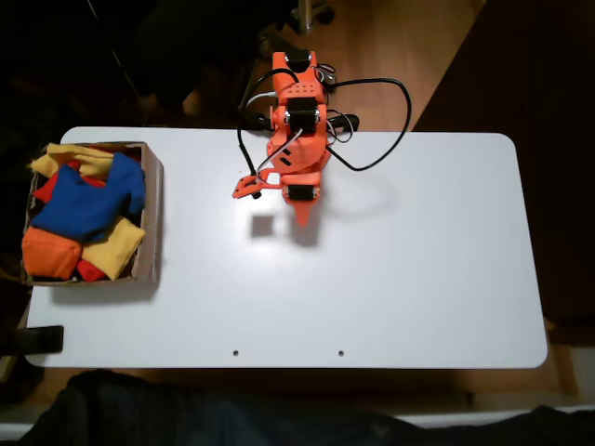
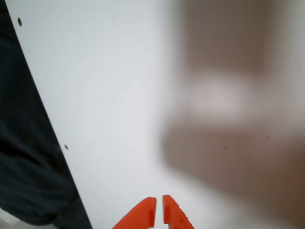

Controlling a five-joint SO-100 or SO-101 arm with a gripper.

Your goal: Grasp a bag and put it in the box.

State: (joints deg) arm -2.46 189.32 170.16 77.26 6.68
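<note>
Claw (image 2: 158, 212) of the orange arm (image 1: 296, 139), seen in the wrist view: two orange fingertips stand side by side with only a thin slit between them, nothing held. In the fixed view the claw (image 1: 302, 216) points at bare tabletop near the far-middle of the white table (image 1: 418, 279), well apart from the box. A blurred brownish patch fills the right of the wrist view; what it is cannot be told.

Left of the arm in the fixed view, at the table's left end, stands the brown cardboard box (image 1: 153, 214). The blue bag (image 1: 79, 209) lies inside it, on top of the pile, touching a second blue beanbag (image 1: 128, 181) at its far right. Yellow beanbags (image 1: 113, 249) and an orange beanbag (image 1: 48, 253) lie around them, with red fabric showing beneath. Black cables (image 1: 386, 130) loop from the arm's base.
</note>
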